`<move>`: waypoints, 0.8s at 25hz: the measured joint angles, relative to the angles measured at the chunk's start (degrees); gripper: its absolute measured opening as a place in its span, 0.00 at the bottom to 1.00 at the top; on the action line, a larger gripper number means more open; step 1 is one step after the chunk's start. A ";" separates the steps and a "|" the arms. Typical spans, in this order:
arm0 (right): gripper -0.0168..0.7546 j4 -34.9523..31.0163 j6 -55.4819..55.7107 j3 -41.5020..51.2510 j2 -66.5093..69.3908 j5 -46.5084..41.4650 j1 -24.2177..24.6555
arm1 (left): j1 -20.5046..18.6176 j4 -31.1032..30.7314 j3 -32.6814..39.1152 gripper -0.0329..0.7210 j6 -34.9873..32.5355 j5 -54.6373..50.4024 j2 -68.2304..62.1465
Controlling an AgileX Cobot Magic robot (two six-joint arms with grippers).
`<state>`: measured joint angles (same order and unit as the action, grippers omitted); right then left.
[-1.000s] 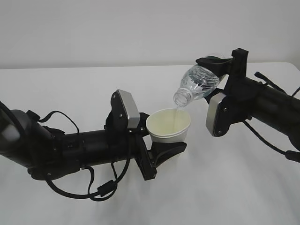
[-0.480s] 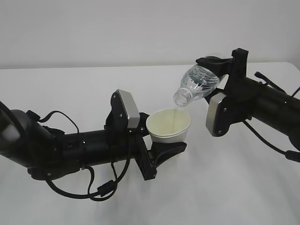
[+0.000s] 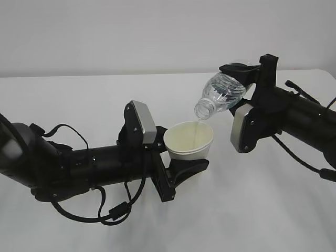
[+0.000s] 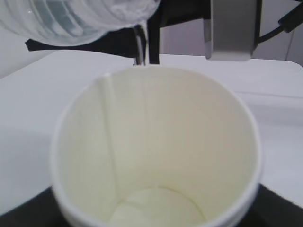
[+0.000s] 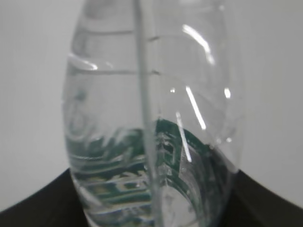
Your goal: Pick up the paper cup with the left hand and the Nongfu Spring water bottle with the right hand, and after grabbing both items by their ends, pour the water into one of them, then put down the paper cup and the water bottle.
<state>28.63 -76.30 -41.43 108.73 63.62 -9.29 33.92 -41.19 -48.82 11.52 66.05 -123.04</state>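
The paper cup (image 3: 189, 142) sits upright in my left gripper (image 3: 181, 167), clamped at its lower end by the black jaws, raised off the white surface (image 3: 252, 210) near the middle of the exterior view. Its rolled rim faces up and its pale cream inside is open to view; from my left wrist camera the cup (image 4: 156, 151) fills nearly the whole picture, with a seam running down the wall at about 10 o'clock and a little liquid pooled in the bottom.

At 1 o'clock from the cup, just above its rim, hangs the Nongfu Spring water bottle (image 3: 220, 94), tilted with its capless neck pointing down toward 7 o'clock. My right gripper (image 3: 242, 74) is closed on its base end, the jaws reaching around the clear ribbed body from the right. A thin stream of the water (image 3: 197, 127) falls from the mouth into the cup at the far side of the rim; in the left wrist view the stream (image 4: 140, 45) drops at 12 o'clock just past the rim.

In the right wrist view the bottle (image 5: 151, 118) stands close and blurred, with the dark green label showing through the plastic low down.

My two arms come in from 9 o'clock and 3 o'clock, cables trailing over the surface.
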 joint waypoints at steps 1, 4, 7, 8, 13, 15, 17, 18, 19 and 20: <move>0.62 0.00 0.00 0.00 0.00 0.00 0.00 | 0.00 0.00 0.00 0.66 0.00 0.00 0.00; 0.62 0.00 0.00 0.00 0.00 0.00 0.00 | 0.00 0.00 0.00 0.66 0.00 0.00 0.00; 0.62 0.00 0.00 0.00 0.00 0.00 0.00 | 0.00 0.00 0.00 0.66 0.00 0.00 0.00; 0.62 0.00 0.00 0.00 0.00 0.00 0.00 | 0.00 0.00 0.00 0.66 0.00 0.00 0.00; 0.62 0.00 -0.74 0.00 0.00 0.00 0.00 | 0.00 0.00 0.00 0.66 0.00 0.00 0.00; 0.62 0.00 -1.02 0.00 0.00 0.00 0.00 | 0.00 0.00 0.00 0.66 0.00 0.00 0.00; 0.62 0.00 -1.14 0.00 0.00 0.00 0.00 | 0.00 0.00 0.00 0.66 0.00 0.00 0.00; 0.62 0.00 -1.14 0.00 0.00 0.00 0.00 | 0.00 0.00 0.00 0.66 0.00 0.00 0.00; 0.62 0.00 -1.14 0.00 0.00 0.00 0.00 | 0.00 0.00 0.00 0.66 0.00 0.00 0.00; 0.62 0.00 -1.14 0.00 0.00 0.00 0.00 | 0.00 0.00 0.00 0.66 0.00 0.00 0.00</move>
<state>28.63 -77.44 -41.43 108.73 63.62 -9.29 33.92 -41.19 -48.82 11.52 66.05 -123.04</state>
